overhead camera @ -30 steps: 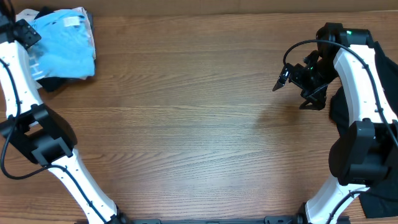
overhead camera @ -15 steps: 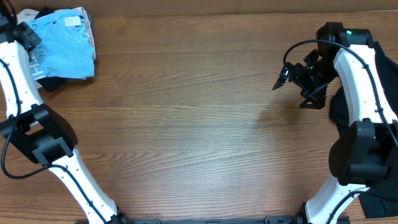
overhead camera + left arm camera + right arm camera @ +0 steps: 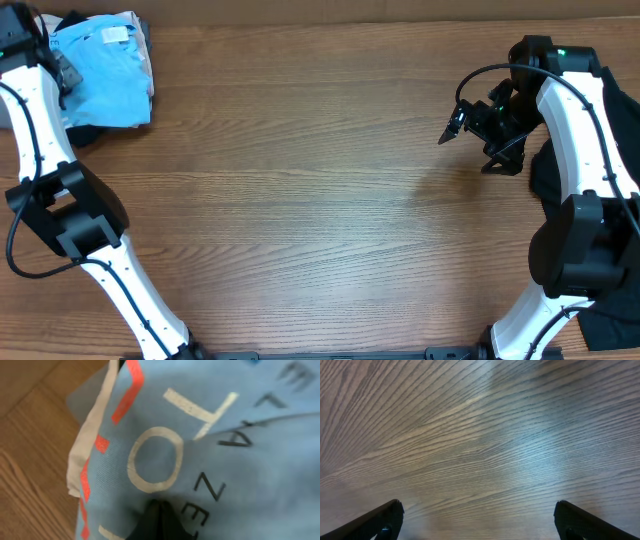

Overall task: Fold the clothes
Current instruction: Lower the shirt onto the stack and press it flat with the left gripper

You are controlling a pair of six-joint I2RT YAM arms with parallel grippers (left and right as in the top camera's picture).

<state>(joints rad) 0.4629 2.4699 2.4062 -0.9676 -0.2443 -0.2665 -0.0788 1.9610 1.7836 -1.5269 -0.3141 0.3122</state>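
**Arm poses and surroundings.** The left arm stretches from its base at the near edge to the far left corner of the worktop (image 3: 300,200). There the left pincer (image 3: 66,72) is closed to a narrow tip on a pinch of the light blue T-shirt (image 3: 105,80). In the left wrist view the joined fingertips (image 3: 157,519) press into the blue fabric (image 3: 200,450), which fills most of the frame. Just above them are large white letters, smaller dark letters and red marks. The shirt lies bunched immediately to the right of this pincer. A pale cloth (image 3: 143,35) borders the shirt's far right edge, and a black garment (image 3: 78,132) shows from beneath its near side. The right arm rises along the right edge and bends inward. The right pincer (image 3: 468,150) is spread wide and points toward the middle of the worktop. It hovers over bare wood, well apart from the shirt. In the right wrist view its two fingertips (image 3: 382,520) stand at opposite lower corners with only wood grain between them. Another black garment (image 3: 542,185) lies behind this pincer, partly hidden by the arm.
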